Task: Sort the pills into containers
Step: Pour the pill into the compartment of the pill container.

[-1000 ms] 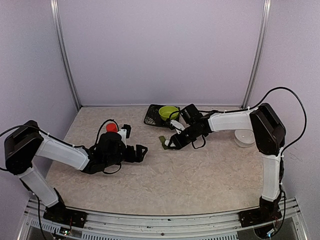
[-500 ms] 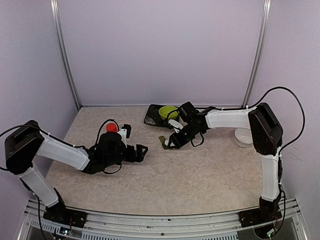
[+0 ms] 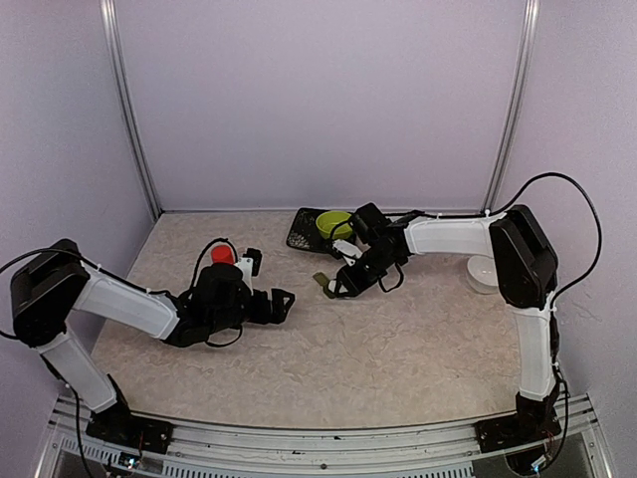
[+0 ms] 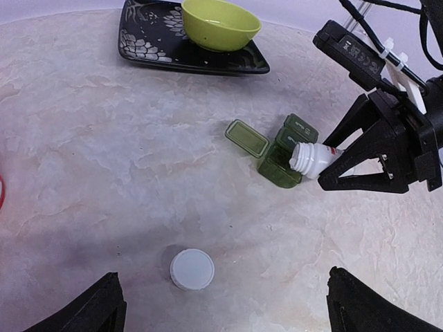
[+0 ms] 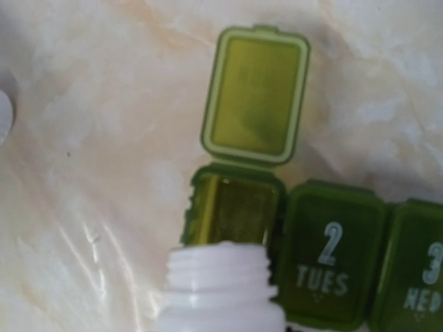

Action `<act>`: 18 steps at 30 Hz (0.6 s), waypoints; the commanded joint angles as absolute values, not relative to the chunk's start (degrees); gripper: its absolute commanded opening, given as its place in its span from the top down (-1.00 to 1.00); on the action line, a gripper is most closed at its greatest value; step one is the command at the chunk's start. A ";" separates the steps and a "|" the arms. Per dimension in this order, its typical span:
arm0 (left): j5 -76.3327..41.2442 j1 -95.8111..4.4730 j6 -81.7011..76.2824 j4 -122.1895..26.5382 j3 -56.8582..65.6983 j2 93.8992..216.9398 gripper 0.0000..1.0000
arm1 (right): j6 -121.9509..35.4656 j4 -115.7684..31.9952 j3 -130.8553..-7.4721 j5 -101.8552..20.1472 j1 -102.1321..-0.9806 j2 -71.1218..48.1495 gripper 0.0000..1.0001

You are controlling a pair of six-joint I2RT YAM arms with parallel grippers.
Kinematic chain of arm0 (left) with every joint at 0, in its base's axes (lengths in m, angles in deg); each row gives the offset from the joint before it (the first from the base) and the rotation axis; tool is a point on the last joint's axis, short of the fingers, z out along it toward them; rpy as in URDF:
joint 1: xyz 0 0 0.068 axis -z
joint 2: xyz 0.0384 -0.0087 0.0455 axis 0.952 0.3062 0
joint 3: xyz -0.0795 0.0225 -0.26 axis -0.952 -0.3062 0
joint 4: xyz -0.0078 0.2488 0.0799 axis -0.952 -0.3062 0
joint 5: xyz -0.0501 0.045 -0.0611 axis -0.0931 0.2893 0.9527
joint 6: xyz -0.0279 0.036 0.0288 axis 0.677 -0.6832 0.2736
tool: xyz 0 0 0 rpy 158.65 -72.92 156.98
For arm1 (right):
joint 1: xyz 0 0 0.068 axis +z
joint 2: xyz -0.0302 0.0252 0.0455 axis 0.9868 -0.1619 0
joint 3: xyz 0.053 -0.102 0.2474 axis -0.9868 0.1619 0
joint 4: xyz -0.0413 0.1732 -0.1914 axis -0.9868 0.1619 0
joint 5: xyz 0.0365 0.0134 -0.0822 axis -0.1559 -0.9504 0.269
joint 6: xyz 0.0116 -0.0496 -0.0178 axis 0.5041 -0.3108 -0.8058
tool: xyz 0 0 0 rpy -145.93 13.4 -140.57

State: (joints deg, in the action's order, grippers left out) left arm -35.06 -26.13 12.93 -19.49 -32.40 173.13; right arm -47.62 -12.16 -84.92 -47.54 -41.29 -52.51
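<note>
The containers [image 4: 285, 153] [image 5: 331, 257] [image 3: 323, 282] are dark green boxes joined in a row. The end box has its lid [image 5: 255, 97] [image 4: 247, 137] swung open, and the boxes marked 2 TUES and 3 WED are closed. My right gripper [image 4: 333, 155] [image 3: 345, 284] is shut on a white pill bottle [image 4: 313, 158] [image 5: 218, 287]. The bottle is tilted, with its uncapped threaded mouth at the edge of the open box [image 5: 235, 211]. No pills show. My left gripper [image 4: 228, 308] [image 3: 280, 302] is open, low over the table, near the bottle's white cap [image 4: 192, 268].
A lime green bowl [image 4: 220, 23] [image 3: 335, 222] sits on a black patterned tray [image 4: 145, 43] [image 3: 302, 235] behind the containers. A white bowl [image 3: 486, 275] stands at the right. A red object [image 3: 222, 255] lies beside the left arm.
My right arm has edged slightly left, but its gripper has stayed in place. The left arm has not moved.
</note>
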 commanded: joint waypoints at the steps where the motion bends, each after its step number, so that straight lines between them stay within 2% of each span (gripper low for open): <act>1: -34.30 -26.47 13.40 -18.46 -31.83 174.19 -0.97 | -47.75 -9.65 -87.56 -46.55 -40.34 -53.60 1.00; 18: -33.78 -26.45 13.84 -17.76 -31.80 175.02 -0.98 | -48.58 -3.06 -91.72 -45.17 -40.17 -54.99 1.00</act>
